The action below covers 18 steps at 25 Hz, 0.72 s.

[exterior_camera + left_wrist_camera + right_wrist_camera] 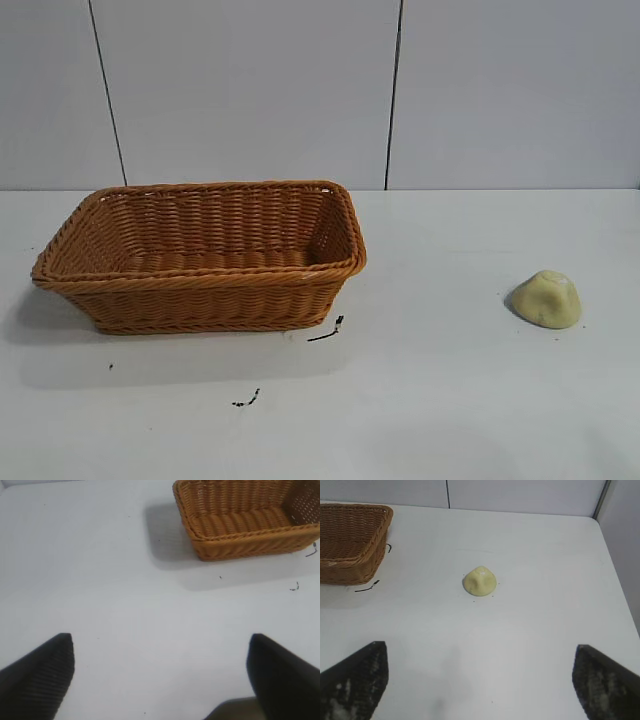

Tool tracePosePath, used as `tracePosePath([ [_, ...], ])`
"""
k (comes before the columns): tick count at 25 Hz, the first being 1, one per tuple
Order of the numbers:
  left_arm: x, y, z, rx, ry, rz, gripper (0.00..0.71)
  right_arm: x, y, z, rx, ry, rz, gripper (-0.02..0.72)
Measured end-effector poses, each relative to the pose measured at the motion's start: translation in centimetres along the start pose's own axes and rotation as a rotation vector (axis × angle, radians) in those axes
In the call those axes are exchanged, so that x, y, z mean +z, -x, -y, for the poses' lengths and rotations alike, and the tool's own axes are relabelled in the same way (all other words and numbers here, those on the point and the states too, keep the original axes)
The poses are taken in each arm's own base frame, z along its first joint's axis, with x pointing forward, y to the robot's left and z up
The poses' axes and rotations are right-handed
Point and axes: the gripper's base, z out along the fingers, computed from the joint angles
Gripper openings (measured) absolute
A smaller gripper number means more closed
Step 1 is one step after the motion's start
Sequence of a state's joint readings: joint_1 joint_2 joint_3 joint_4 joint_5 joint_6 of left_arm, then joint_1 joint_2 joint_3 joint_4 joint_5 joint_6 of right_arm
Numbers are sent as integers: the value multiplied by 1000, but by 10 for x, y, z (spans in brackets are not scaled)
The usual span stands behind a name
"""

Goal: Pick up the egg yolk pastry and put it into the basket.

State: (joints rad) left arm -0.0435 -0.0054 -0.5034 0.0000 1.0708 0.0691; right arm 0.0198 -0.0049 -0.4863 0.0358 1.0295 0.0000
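Note:
The egg yolk pastry [547,299], a small pale yellow dome, lies on the white table at the right in the exterior view. It also shows in the right wrist view as the pastry [479,581], some way ahead of my right gripper [481,647], which is open with nothing between its fingers. The orange-brown wicker basket [205,286] stands at the left of the table, with nothing in it. My left gripper [161,639] is open over bare table, well short of the basket [240,540]. Neither arm appears in the exterior view.
Small black marks [326,333] lie on the table by the basket's near right corner, and another mark [247,400] lies closer to the front. The table's right edge [615,575] meets a grey wall. White panels stand behind the table.

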Motion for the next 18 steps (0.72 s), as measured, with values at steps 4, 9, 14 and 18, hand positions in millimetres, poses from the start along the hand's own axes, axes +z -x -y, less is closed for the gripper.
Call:
tracePosePath([
  [4,0,0,0,0,0,0,696,0,0,0,0,1,0,693],
  [9,0,0,0,0,0,0,696,0,0,0,0,1,0,693],
  [14,0,0,0,0,0,0,696,1,13,1,-10,-18,-6,693],
  [18,0,0,0,0,0,0,696,19,45,3,-22,-38,-88,693],
])
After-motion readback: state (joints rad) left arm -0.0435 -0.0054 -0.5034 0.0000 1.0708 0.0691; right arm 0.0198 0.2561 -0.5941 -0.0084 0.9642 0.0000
